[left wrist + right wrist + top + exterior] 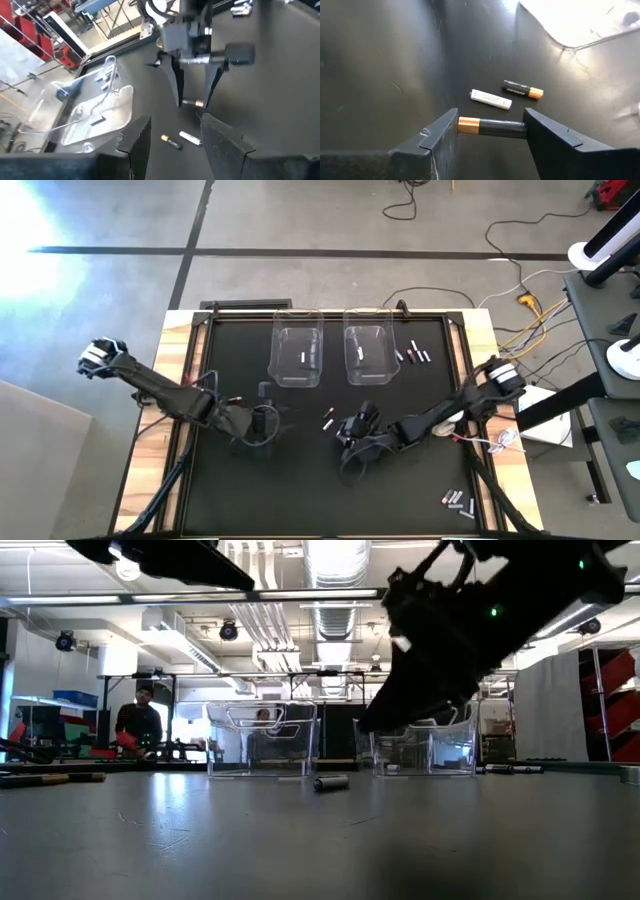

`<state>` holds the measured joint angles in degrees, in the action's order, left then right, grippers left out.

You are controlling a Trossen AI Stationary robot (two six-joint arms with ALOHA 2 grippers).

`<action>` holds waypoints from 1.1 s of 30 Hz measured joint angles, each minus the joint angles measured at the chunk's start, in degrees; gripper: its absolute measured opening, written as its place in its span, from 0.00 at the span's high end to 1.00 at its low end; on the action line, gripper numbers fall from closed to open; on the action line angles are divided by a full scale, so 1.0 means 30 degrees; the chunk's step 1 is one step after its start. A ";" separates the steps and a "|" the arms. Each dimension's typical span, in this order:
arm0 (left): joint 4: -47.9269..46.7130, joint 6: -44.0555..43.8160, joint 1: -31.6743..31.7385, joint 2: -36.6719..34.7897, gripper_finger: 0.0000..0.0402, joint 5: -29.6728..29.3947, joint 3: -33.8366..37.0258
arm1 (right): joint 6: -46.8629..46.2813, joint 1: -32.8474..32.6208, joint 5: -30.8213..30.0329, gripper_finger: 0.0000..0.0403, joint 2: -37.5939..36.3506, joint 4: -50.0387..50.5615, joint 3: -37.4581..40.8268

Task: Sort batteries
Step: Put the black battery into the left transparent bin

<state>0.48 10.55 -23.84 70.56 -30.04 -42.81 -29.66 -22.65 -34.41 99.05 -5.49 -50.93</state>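
Fingers point(440, 137) of the right gripper point(492, 135) are set either side of a dark battery point(492, 126) lying flat on the black mat point(380, 65). Its long axis is spanned from finger to finger, copper end toward one finger; a firm grasp cannot be told. Just beyond, a white battery point(491, 99) and another dark battery point(522, 90) are laid. The left gripper point(172, 140) is held spread, empty, nearby.

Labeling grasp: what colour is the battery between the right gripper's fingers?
Black battery with a copper-coloured end, between the right gripper fingers; clearest in the right wrist view.
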 joint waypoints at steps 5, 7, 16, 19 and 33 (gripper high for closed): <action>0.1570 0.1360 0.0223 0.1548 0.62 0.0176 -0.0102 | 0.0079 0.0088 0.0309 0.49 -0.2299 -0.0120 0.0153; 0.1971 0.2400 0.0258 0.2282 0.62 0.0147 -0.0102 | -0.0153 0.0291 0.0468 0.50 -0.3012 -0.0133 0.0194; 0.7844 0.5654 0.0587 0.5244 0.62 -0.2320 -0.0109 | -0.5138 0.1763 0.4157 0.49 -0.4341 -0.0273 0.0209; 0.9153 0.6692 0.0585 0.6043 0.62 -0.2318 -0.0109 | -0.6038 0.2084 0.4688 0.50 -0.4360 -0.0301 0.0209; 1.3657 0.8480 0.1077 0.9399 0.44 -0.2150 -0.0123 | -0.5749 0.2441 0.5688 0.50 -0.4418 -0.1651 0.0209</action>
<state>41.45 35.99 -20.61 98.75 -36.49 -43.17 -46.91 -15.33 -17.34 85.80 -10.44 -50.30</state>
